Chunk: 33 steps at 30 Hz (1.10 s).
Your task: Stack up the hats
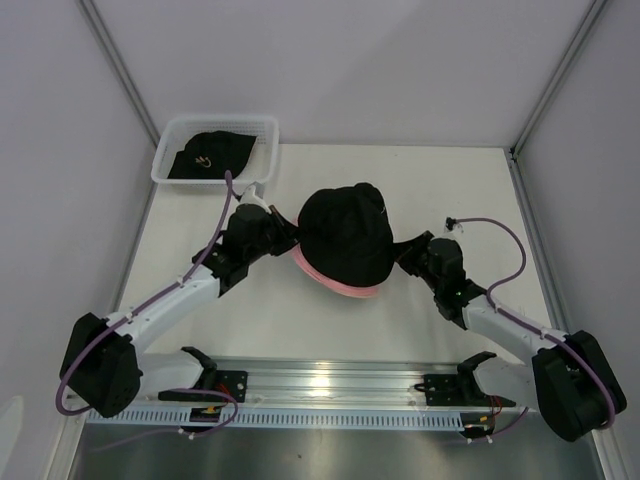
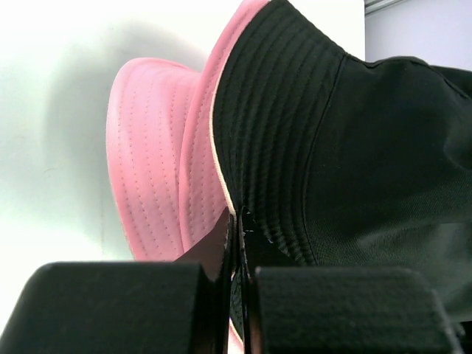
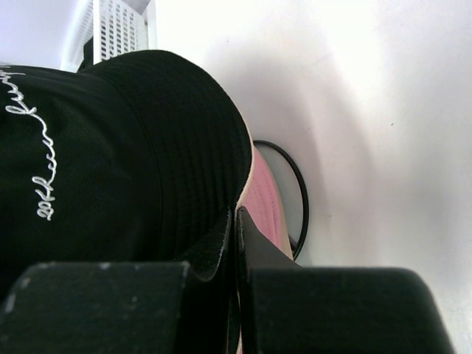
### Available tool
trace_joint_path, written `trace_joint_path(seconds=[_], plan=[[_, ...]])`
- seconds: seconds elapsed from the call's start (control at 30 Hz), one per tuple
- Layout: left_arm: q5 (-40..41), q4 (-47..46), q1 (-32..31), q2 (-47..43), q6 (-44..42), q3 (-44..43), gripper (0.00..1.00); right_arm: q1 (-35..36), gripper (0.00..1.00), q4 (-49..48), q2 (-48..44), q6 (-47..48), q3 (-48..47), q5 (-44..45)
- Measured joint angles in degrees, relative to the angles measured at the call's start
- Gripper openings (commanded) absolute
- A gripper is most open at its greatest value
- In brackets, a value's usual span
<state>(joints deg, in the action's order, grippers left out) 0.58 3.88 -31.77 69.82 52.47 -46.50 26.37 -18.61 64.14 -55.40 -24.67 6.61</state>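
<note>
Black hat [image 1: 345,235] sits at the middle of the table [image 1: 250,310], crown up, on top of a pink hat [image 1: 335,283]. The pink brim shows only as a crescent from 5 to 8 o'clock under the black one. White script stitching runs along the black crown in the right wrist view. Left gripper [image 1: 287,232] is at 9 o'clock of the pile, fingers pressed together on the black hat's brim edge; the left wrist view shows black fabric pinched where the black brim meets the pink. Whether the pink brim is also caught in that pinch is hard to tell. Right gripper [image 1: 405,250] is at 3 to 4 o'clock, also clamped on the black brim's edge, with pink just under the pinch. A thin black wire loop [image 3: 299,184] lies on the table beside the pink brim, at 3 o'clock of it in the right wrist view. White mesh basket [image 1: 165,160] stands at 11 o'clock, well apart from the pile, at the table's far left corner. Inside it lies another dark hat [image 1: 215,150], crumpled, a small light mark on top.
</note>
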Motion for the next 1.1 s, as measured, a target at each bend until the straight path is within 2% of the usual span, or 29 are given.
trace_joint_path(seconds=[0.23,0.63,0.9,1.0,1.1], plan=[[0.79,-5.01,-0.70,-1.57,0.04,5.03,0.01,1.99,0.00,-2.25,3.06,-0.04,-0.11,0.57],[2.84,-15.17,-2.25,1.88,0.61,9.92,0.01,3.54,0.00,-6.71,9.44,-0.02,-1.27,1.22],[2.69,-22.29,-2.32,7.17,0.11,9.73,0.01,1.64,0.00,-6.10,9.66,2.10,-2.47,2.21],[2.21,-24.85,-2.32,10.84,-0.61,8.02,0.01,-0.35,0.03,-5.18,9.16,3.52,-3.10,2.16],[1.79,-25.83,-2.36,12.28,-1.60,7.02,0.01,-1.79,0.11,-4.28,8.37,5.01,-3.56,2.05]])
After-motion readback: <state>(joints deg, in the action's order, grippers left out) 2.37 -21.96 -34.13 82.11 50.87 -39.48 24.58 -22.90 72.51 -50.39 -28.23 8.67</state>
